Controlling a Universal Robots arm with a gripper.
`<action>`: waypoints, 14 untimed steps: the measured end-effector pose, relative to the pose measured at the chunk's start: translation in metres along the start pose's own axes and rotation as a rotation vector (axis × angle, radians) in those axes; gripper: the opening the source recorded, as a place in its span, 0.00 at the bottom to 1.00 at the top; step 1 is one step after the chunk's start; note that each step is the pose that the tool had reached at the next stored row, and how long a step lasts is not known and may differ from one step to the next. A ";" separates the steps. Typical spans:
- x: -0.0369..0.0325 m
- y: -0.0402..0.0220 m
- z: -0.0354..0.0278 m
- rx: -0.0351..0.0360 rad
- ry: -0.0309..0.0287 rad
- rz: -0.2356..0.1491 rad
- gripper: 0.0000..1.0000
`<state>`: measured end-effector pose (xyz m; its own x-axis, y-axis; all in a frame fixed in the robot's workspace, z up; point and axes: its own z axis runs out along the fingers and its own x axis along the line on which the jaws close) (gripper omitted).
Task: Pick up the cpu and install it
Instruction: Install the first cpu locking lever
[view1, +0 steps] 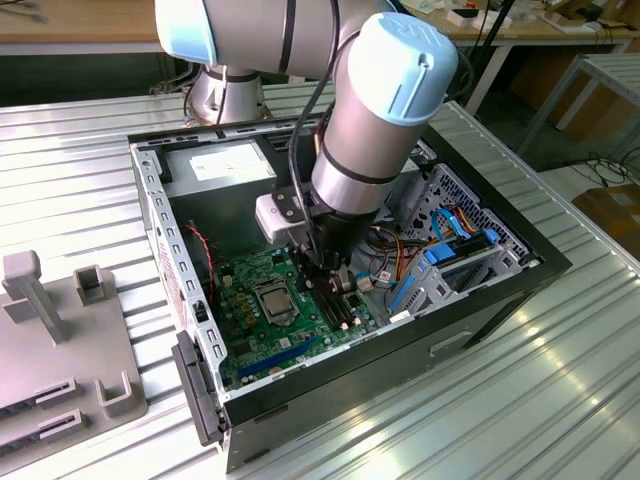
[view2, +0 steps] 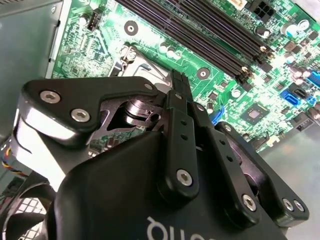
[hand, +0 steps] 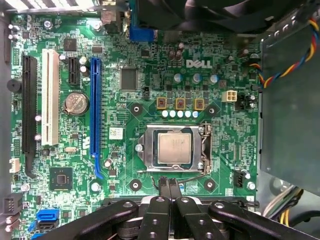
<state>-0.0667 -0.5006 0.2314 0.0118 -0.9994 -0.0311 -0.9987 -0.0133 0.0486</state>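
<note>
Your gripper (hand: 169, 184), fingers pressed together and holding nothing, sits just below the cpu (hand: 174, 148), which lies seated in the socket (hand: 145, 150) at centre frame in the first wrist view.

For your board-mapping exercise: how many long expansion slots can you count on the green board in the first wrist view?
3: a black slot nearest the board's edge, a white slot beside it, and a blue slot toward the socket holding the cpu. The gripper may hide others.

Silvery-grey square cpu (hand: 174, 148) — flat within the green board's metal-framed socket (hand: 148, 155) — uncovered
</note>
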 end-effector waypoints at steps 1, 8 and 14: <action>0.0003 0.0000 0.0020 -0.0001 0.0000 -0.004 0.11; 0.0107 -0.0005 0.0153 -0.0013 0.0020 -0.039 0.11; 0.0121 -0.0002 0.0181 -0.0012 0.0029 -0.057 0.11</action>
<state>-0.0672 -0.5121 0.2130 0.0693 -0.9971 -0.0309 -0.9963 -0.0707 0.0480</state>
